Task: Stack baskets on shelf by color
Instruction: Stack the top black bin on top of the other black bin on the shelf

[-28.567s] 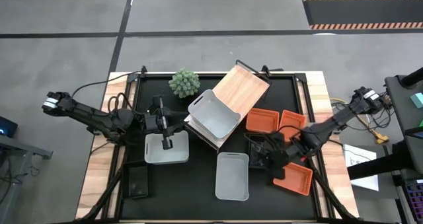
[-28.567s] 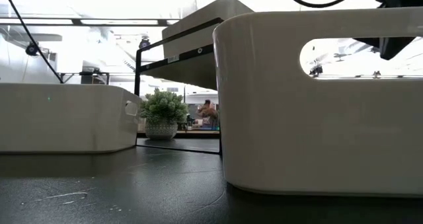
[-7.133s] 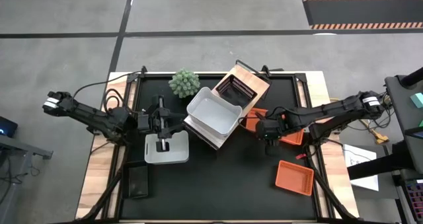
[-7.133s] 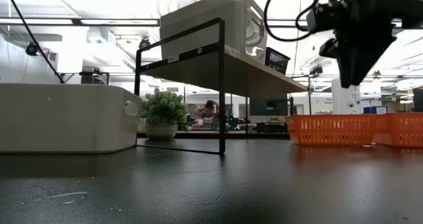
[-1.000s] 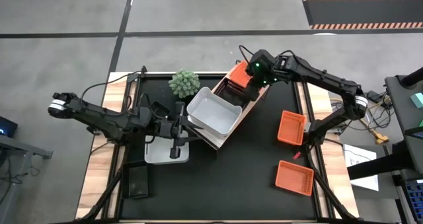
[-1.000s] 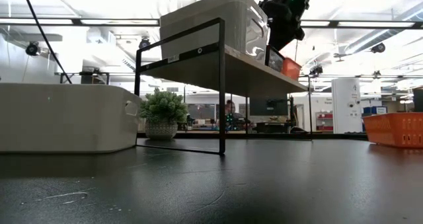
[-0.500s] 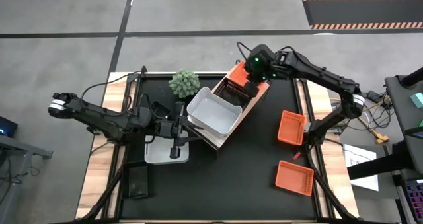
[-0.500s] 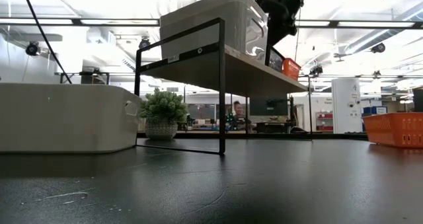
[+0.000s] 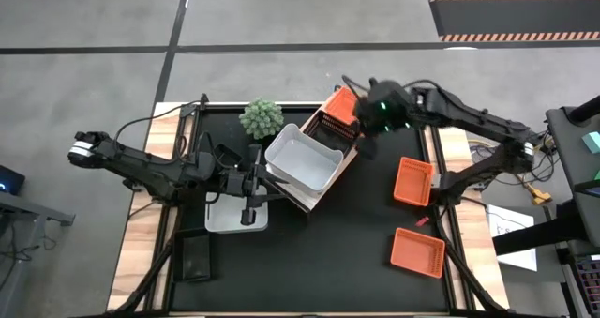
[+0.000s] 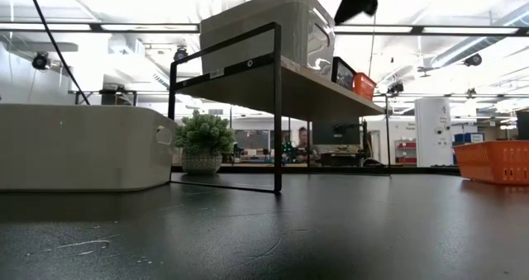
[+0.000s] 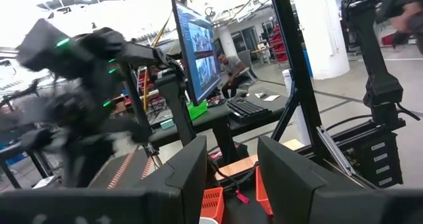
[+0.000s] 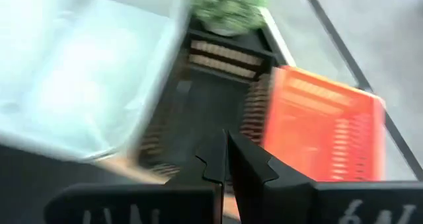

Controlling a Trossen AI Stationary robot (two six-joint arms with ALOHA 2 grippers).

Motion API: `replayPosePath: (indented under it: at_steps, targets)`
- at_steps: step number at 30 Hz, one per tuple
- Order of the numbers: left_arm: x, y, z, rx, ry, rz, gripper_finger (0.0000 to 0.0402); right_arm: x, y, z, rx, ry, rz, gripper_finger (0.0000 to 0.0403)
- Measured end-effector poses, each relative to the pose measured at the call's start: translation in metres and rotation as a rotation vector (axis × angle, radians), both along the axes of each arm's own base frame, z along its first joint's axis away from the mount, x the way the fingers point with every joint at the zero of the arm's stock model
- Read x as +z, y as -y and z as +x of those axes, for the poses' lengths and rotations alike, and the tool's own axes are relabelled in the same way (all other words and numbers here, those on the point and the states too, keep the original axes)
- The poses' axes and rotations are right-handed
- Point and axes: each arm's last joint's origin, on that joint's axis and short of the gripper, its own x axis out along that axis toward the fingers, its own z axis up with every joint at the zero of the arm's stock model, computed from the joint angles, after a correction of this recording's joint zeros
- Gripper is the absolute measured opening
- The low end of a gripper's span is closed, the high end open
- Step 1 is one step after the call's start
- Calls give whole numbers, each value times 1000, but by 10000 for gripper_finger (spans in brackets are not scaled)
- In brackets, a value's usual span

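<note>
Shelf (image 9: 349, 142): white, black, orange baskets (image 9: 341, 103) side by side, sorted by color. Right gripper (image 12: 225, 159) above, closed, empty. Left gripper (image 11: 228, 178) parted, empty, by white basket (image 9: 234, 215).

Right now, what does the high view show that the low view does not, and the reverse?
High view only: the left gripper over the white plastic basket on the table. Low view only: a person in the room behind. Both: the light-wood shelf carrying a deep white basket, a black slatted basket and an orange-red plastic basket, plus the green spiky plant.
</note>
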Motion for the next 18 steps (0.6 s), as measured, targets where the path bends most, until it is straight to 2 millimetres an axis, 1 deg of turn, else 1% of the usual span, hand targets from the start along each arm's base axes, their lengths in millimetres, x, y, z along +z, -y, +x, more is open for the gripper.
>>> replayPosePath:
  at_steps: [3, 5, 7, 9, 12, 14, 16, 18]
  targets:
    - [0, 0, 0, -1, -2, -8, 121, 2, -32, -6, 75, 33, -1, 8]
    - [1, 0, 0, -8, -4, -42, 121, 0, -53, -12, 97, 39, -28, 8]
    - [1, 0, 0, -5, -11, -98, 121, -3, -72, -20, 103, 48, -82, 8]
    - [2, -2, -1, 38, -17, -170, 121, -5, -90, -29, 111, 59, -126, 8]
    - [3, -2, -5, 92, -42, -259, 121, -10, -114, -43, 167, 88, -141, 8]
    - [11, -3, -10, 132, -63, -318, 121, -14, -126, -50, 220, 126, -125, 8]
    - [26, -6, -21, 199, -92, -382, 121, -21, -137, -55, 273, 156, -116, 8]
    - [43, -13, -35, 304, -151, -457, 121, -29, -145, -59, 319, 177, -110, 8]
